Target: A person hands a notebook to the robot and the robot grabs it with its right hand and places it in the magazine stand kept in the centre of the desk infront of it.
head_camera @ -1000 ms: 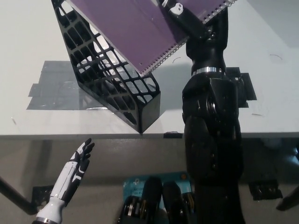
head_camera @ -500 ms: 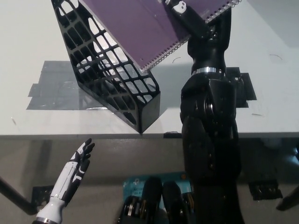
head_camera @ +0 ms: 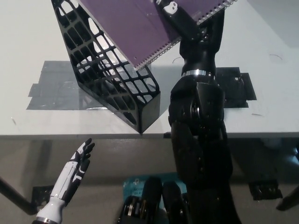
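Purple notebook (head_camera: pixel 140 28) with wire spiral binding sits tilted above the black lattice magazine stand (head_camera: pixel 110 77), long axis running diagonally, gripped by the black right hand (head_camera: pixel 184 18). White left hand (head_camera: pixel 77 165) hangs open below the table (head_camera: pixel 28 46) edge.

White desk (head_camera: pixel 28 42), grey tape patch (head_camera: pixel 51 88), black tape (head_camera: pixel 238 88)
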### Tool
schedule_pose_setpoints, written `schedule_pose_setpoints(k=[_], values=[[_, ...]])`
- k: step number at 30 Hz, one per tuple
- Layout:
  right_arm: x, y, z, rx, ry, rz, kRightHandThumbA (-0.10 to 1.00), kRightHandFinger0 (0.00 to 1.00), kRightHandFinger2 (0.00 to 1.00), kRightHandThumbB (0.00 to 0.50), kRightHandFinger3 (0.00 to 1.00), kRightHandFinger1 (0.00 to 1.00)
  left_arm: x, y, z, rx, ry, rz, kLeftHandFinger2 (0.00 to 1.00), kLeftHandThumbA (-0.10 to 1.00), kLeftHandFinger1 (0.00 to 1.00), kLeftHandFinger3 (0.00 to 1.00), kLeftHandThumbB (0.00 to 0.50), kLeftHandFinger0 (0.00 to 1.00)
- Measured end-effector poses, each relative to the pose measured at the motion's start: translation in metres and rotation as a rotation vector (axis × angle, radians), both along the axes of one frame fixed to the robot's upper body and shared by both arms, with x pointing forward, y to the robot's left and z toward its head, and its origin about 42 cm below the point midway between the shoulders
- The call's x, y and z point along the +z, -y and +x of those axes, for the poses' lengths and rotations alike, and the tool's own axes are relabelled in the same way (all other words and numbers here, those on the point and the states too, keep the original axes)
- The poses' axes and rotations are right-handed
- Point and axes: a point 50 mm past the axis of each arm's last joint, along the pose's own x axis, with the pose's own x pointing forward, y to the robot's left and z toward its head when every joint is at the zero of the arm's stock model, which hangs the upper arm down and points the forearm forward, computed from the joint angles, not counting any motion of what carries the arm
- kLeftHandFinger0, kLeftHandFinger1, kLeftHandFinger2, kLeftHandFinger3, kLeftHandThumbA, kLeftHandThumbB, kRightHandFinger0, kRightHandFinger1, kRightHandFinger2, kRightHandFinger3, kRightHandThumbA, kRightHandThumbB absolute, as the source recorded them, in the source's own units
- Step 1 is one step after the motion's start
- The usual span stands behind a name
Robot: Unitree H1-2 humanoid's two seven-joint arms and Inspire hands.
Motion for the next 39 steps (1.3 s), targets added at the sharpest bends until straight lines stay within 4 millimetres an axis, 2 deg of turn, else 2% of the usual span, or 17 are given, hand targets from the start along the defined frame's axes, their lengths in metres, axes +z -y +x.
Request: schedule_pose_setpoints(k=[4, 13, 20, 22, 25, 29, 30, 32, 33, 34, 35, 36, 37, 38, 39], values=[[-0.002, -0.004, -0.001, 0.007, -0.001, -0.007, 0.80, 0.00, 0.00, 0.006, 0.00, 0.00, 0.003, 0.001, 0.003, -0.003, 0.009, 0.001, 1.00, 1.00, 1.00, 1.00, 0.500, 1.00], [-0.019, -0.016, -0.001, 0.017, -0.026, -0.040, 0.88, 0.00, 0.00, 0.000, 0.00, 0.00, 0.005, 0.000, 0.005, -0.005, 0.015, 0.006, 1.00, 1.00, 1.00, 1.00, 0.500, 1.00], [-0.030, -0.020, 0.002, 0.001, -0.052, -0.074, 0.86, 0.00, 0.00, 0.000, 0.00, 0.00, 0.005, 0.000, 0.006, -0.005, 0.017, 0.006, 1.00, 1.00, 1.00, 1.00, 0.500, 1.00], [-0.034, -0.021, 0.003, -0.007, -0.052, -0.081, 0.86, 0.00, 0.00, 0.000, 0.05, 0.00, 0.006, 0.000, 0.006, -0.006, 0.018, 0.006, 1.00, 1.00, 1.00, 1.00, 0.500, 1.00], [-0.041, -0.021, 0.003, -0.016, -0.057, -0.081, 0.85, 0.00, 0.03, 0.000, 0.21, 0.00, 0.006, 0.000, 0.007, -0.006, 0.019, 0.007, 1.00, 1.00, 1.00, 1.00, 0.500, 1.00], [-0.051, -0.020, 0.004, -0.036, -0.075, -0.088, 0.87, 0.00, 0.04, 0.000, 0.26, 0.00, 0.006, 0.000, 0.007, -0.006, 0.020, 0.007, 1.00, 1.00, 1.00, 1.00, 0.500, 1.00], [-0.052, -0.020, 0.004, -0.040, -0.077, -0.090, 0.87, 0.00, 0.05, 0.000, 0.27, 0.00, 0.007, 0.000, 0.007, -0.006, 0.020, 0.007, 1.00, 1.00, 1.00, 1.00, 0.500, 1.00], [-0.052, -0.019, 0.005, -0.050, -0.075, -0.092, 0.89, 0.00, 0.01, 0.000, 0.20, 0.00, 0.007, 0.000, 0.007, -0.006, 0.020, 0.008, 1.00, 1.00, 1.00, 1.00, 0.500, 1.00], [-0.052, -0.019, 0.005, -0.050, -0.075, -0.092, 0.77, 0.00, 0.00, 0.000, 0.13, 0.00, 0.007, 0.000, 0.007, -0.006, 0.020, 0.008, 1.00, 1.00, 1.00, 1.00, 0.500, 1.00], [-0.052, -0.019, 0.005, -0.056, -0.072, -0.097, 0.76, 0.03, 0.08, 0.046, 0.22, 0.04, 0.007, 0.001, 0.007, -0.006, 0.020, 0.009, 1.00, 1.00, 1.00, 1.00, 0.500, 1.00], [-0.052, -0.019, 0.005, -0.063, -0.068, -0.109, 0.78, 0.19, 0.33, 0.129, 0.44, 0.23, 0.007, 0.001, 0.007, -0.006, 0.020, 0.010, 1.00, 1.00, 1.00, 1.00, 0.500, 1.00], [-0.052, -0.019, 0.005, -0.069, -0.064, -0.123, 0.80, 0.33, 0.54, 0.176, 0.61, 0.38, 0.007, 0.001, 0.007, -0.006, 0.019, 0.010, 1.00, 1.00, 1.00, 1.00, 0.500, 1.00], [-0.052, -0.019, 0.005, -0.073, -0.052, -0.154, 0.78, 0.54, 0.78, 0.197, 0.85, 0.60, 0.007, 0.001, 0.007, -0.006, 0.018, 0.010, 1.00, 1.00, 1.00, 1.00, 0.500, 1.00], [-0.052, -0.019, 0.005, -0.073, -0.047, -0.169, 0.76, 0.75, 1.00, 0.222, 1.00, 0.78, 0.007, 0.001, 0.007, -0.005, 0.018, 0.011, 1.00, 1.00, 1.00, 1.00, 0.500, 1.00], [-0.052, -0.019, 0.005, -0.069, -0.034, -0.205, 0.76, 0.80, 1.00, 0.232, 1.00, 0.82, 0.007, 0.001, 0.007, -0.005, 0.017, 0.011, 1.00, 1.00, 1.00, 1.00, 0.500, 1.00]])
